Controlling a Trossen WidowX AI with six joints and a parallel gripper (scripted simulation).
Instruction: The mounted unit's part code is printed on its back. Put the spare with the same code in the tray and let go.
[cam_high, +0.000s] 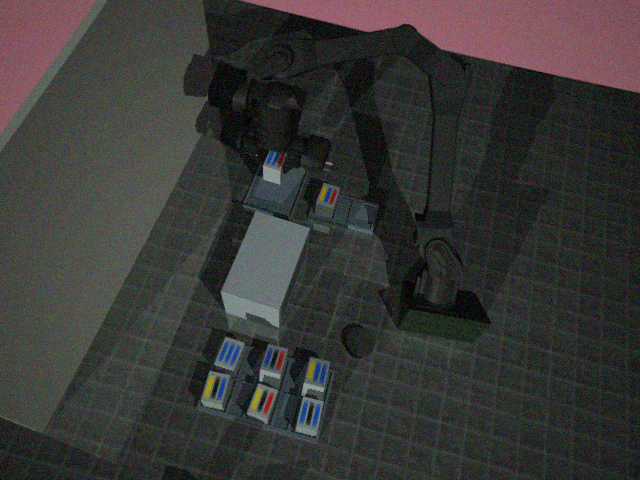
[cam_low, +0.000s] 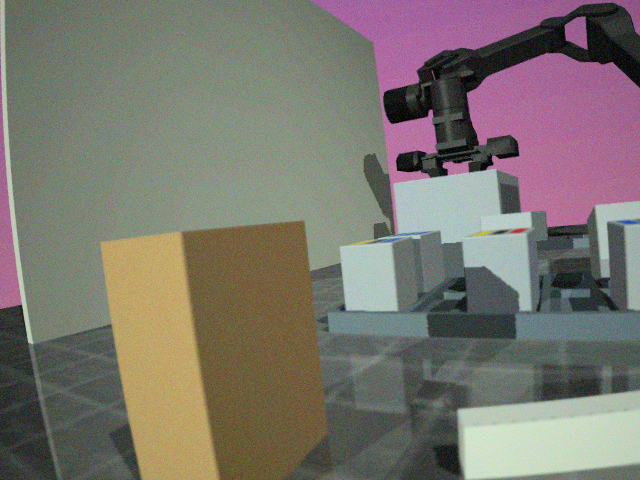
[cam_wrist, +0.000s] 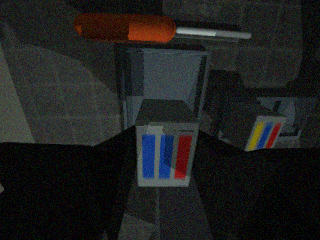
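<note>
My gripper (cam_high: 272, 167) (cam_wrist: 162, 129) (cam_low: 450, 165) is shut on a small white spare (cam_high: 273, 160) (cam_wrist: 165, 156) with blue, blue and red stripes. It holds the spare low over the near end of the grey tray (cam_high: 290, 195) (cam_wrist: 172, 75). In the exterior view the fingertips and the spare are hidden behind the mounted unit (cam_high: 266, 268) (cam_low: 449, 204), a large white box between the tray and the spare rack (cam_high: 282, 410). No code shows on the unit in these views. Several striped spares stand in the rack.
A yellow-blue-red cube (cam_high: 326, 198) (cam_wrist: 262, 132) sits on a holder right of the tray. An orange-handled screwdriver (cam_wrist: 125, 28) lies beyond the tray. A tall grey wall panel (cam_high: 77, 206) (cam_low: 180, 129) stands left. A brown box (cam_low: 217, 351), a dark cylinder (cam_high: 358, 339) and the arm base (cam_high: 444, 320) stand nearby.
</note>
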